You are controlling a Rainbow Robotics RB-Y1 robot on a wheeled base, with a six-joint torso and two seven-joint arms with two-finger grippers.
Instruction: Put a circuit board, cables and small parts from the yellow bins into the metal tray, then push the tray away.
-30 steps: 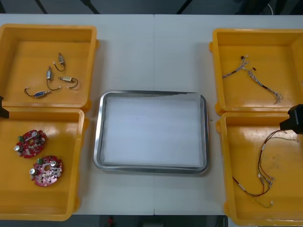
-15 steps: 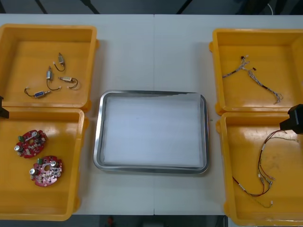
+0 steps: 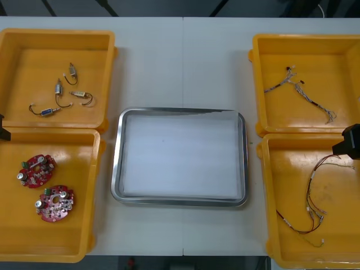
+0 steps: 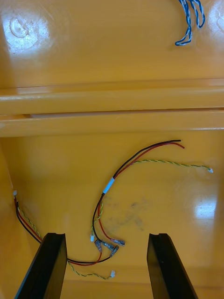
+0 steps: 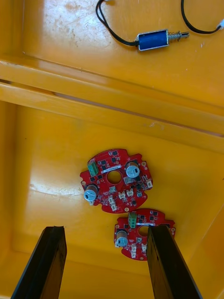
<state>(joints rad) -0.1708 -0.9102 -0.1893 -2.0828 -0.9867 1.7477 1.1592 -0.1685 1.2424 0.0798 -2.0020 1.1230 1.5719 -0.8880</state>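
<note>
Evidently pick-up has not begun: metal tray point(image 3: 117, 163) sits bare mid-counter. Left gripper point(image 5: 106, 229) hovers over two circuit boards point(image 5: 140, 183), jaws apart; right gripper point(image 4: 106, 236) hovers over red-and-yellow cable point(image 4: 108, 185), jaws apart. Next, likely: descend and close on one.

White-lined metal tray point(image 3: 117, 169) flat between four yellow bins point(image 3: 34, 53) (two red circuit boards point(image 3: 36, 170), cables point(image 4: 108, 185), small metal parts point(image 3: 58, 88) inside)

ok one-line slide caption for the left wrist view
Open left end effector poised over two round red circuit boards in a yellow bin.
</note>
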